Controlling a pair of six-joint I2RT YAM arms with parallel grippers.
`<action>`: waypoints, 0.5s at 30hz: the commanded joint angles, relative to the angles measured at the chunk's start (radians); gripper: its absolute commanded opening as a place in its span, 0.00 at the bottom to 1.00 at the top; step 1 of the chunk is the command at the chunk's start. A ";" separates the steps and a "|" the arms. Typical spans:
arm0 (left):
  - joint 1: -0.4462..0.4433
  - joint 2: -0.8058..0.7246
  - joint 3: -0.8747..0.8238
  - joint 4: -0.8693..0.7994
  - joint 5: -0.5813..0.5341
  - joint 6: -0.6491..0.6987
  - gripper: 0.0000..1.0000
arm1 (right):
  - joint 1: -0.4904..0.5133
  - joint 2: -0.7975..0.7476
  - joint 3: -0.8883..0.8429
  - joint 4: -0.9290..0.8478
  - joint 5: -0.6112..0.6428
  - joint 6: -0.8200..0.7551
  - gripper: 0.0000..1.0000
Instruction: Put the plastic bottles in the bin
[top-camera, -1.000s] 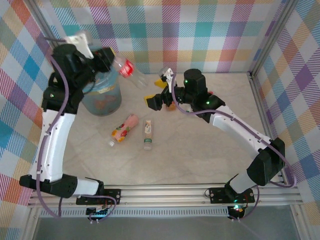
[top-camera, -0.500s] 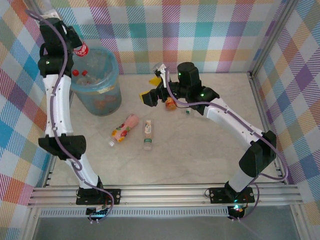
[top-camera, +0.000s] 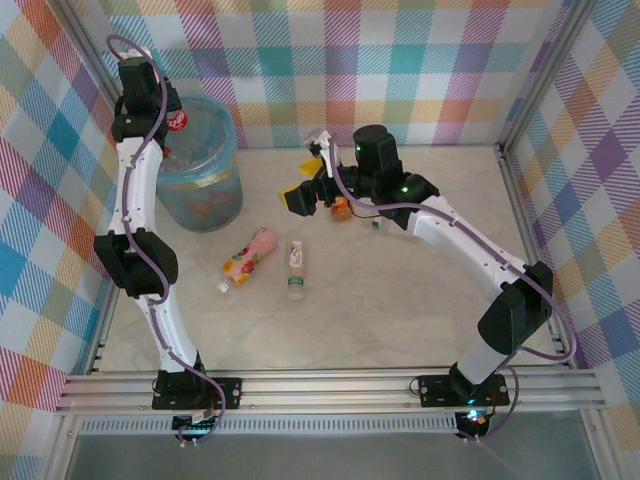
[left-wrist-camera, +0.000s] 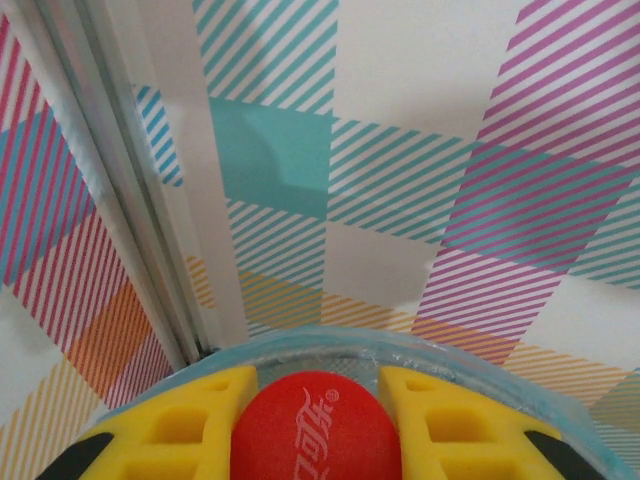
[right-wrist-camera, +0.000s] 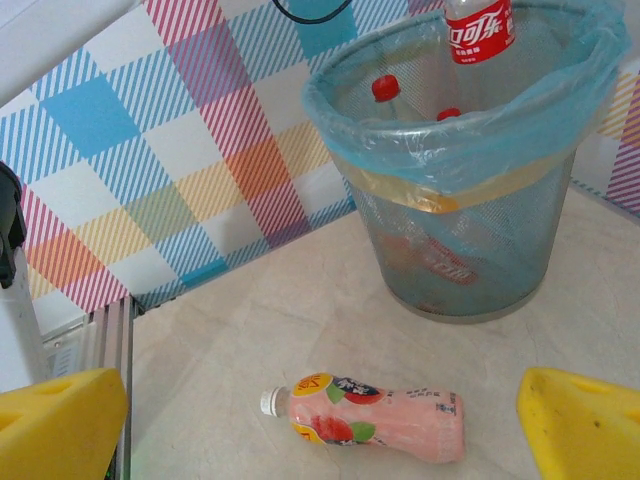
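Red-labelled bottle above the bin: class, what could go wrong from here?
1. The left tool grips the red-labelled bottle near the far rim of the bin, close to the wall. Released there, it might clip the rim and fall outside.
2. The pink bottle lies on its side in front of the open right tool. Being round, it may roll away if a finger nudges it first.

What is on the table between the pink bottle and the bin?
Nothing. In the right wrist view, bare table separates the pink bottle from the bin.
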 joint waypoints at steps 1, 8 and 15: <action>0.018 0.029 -0.053 -0.007 -0.005 0.030 0.00 | 0.003 0.007 -0.003 -0.017 -0.023 -0.004 1.00; 0.042 0.037 -0.130 -0.060 0.047 -0.026 0.00 | 0.003 0.041 0.015 -0.027 -0.041 0.011 1.00; 0.048 0.074 -0.149 -0.100 0.126 -0.016 0.00 | 0.003 0.077 0.037 -0.047 -0.063 0.039 1.00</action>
